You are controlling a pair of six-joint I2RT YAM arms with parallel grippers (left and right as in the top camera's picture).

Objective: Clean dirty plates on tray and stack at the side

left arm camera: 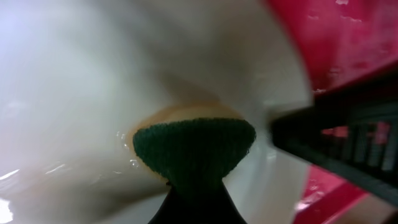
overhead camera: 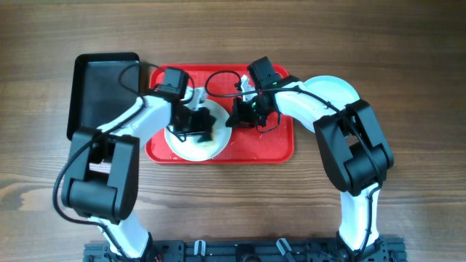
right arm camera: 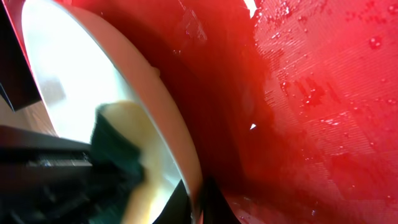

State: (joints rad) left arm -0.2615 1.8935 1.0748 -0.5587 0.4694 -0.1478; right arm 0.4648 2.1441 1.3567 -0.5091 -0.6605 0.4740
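Midway, I judge: the left gripper, closed on a sponge, scrubs a plate at the tray's lower left. The right gripper pinches the plate's rim. A second plate lies on the worktop, right of frame. No third plate shows.

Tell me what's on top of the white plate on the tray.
A green-faced yellow sponge, shut in the left pincer, pressed on the plate, water beads beside it. Plate surface under the sponge is hidden.
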